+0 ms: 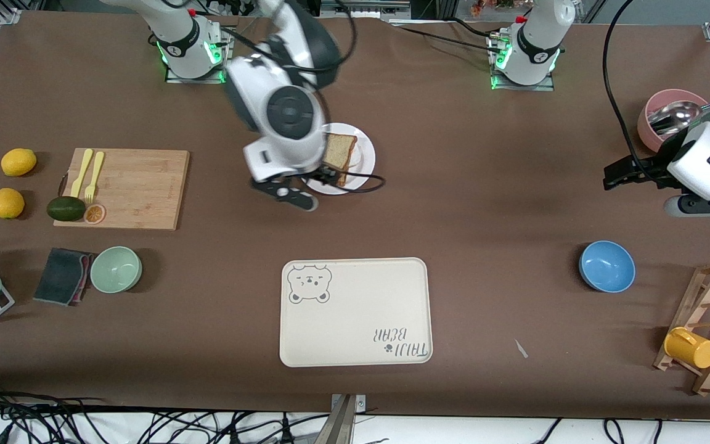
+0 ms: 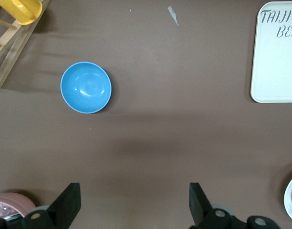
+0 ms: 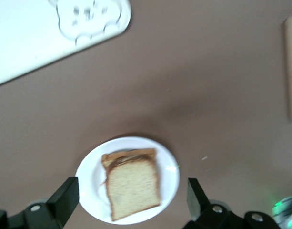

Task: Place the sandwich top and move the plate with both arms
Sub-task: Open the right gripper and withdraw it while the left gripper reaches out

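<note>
Right pincer (image 3: 129,202) is hanging over the plate (image 1: 364,161), fingers (image 3: 67,195) spread wide and grasping nothing. The bread top (image 3: 134,186) is lying on the stack on the plate (image 3: 169,167), a tanner slice (image 3: 129,156) peeking out beneath it. In the front view the right arm's wrist is covering much of the plate; the top (image 1: 338,151) is showing at its edge.

Left pincer (image 2: 134,202) is waiting released over bare worktop (image 1: 484,203) toward the left arm's end, beside a pink bowl (image 1: 654,120) holding something metal.

Tray (image 1: 355,311) is lying nearer the camera than the plate, well apart from it. Blue bowl (image 1: 606,266) and rack (image 1: 709,327) with yellow cup (image 1: 689,348) are sitting toward the left arm's end. Toward the right arm's end: cutting board (image 1: 130,188) with yellow cutlery (image 1: 89,172), avocado (image 1: 66,208), orange slice (image 1: 94,214), two lemons (image 1: 18,161), green bowl (image 1: 116,269), dark cloth (image 1: 62,275).
</note>
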